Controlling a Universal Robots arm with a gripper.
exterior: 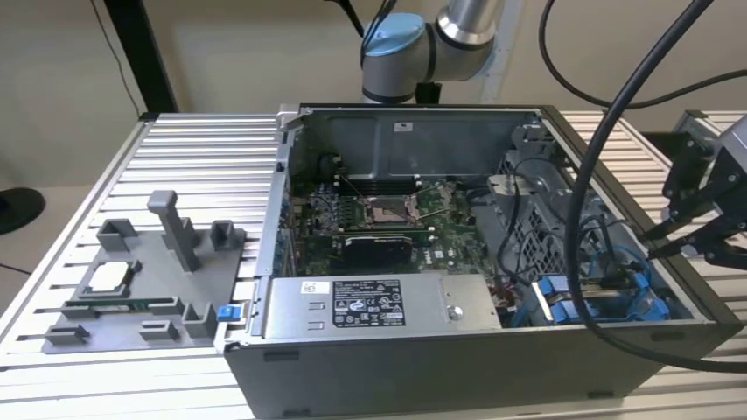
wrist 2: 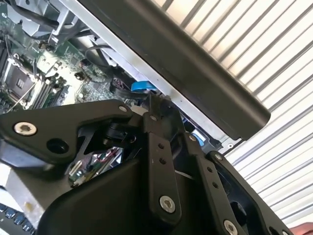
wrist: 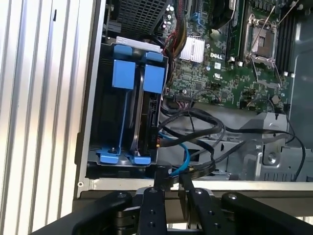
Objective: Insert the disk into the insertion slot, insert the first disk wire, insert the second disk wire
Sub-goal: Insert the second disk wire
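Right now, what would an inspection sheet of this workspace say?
Surface: slatted metal table carrying the open case.
Job's things: disk, in its blue carrier, sits in the slot.
Clutter: grey fixture with small parts, on the exterior view's left.
Grippers: tool hangs at the case edge near the slot.
Cables: black and blue cables lie beside the slot; whether they are plugged in cannot be told.
Surroundings: beige wall.

I see the disk (wrist: 149,117) in its bright blue carrier, standing on edge inside the grey insertion slot (wrist: 103,122). A blue wire (wrist: 185,155) curls just beside it, possibly unplugged.
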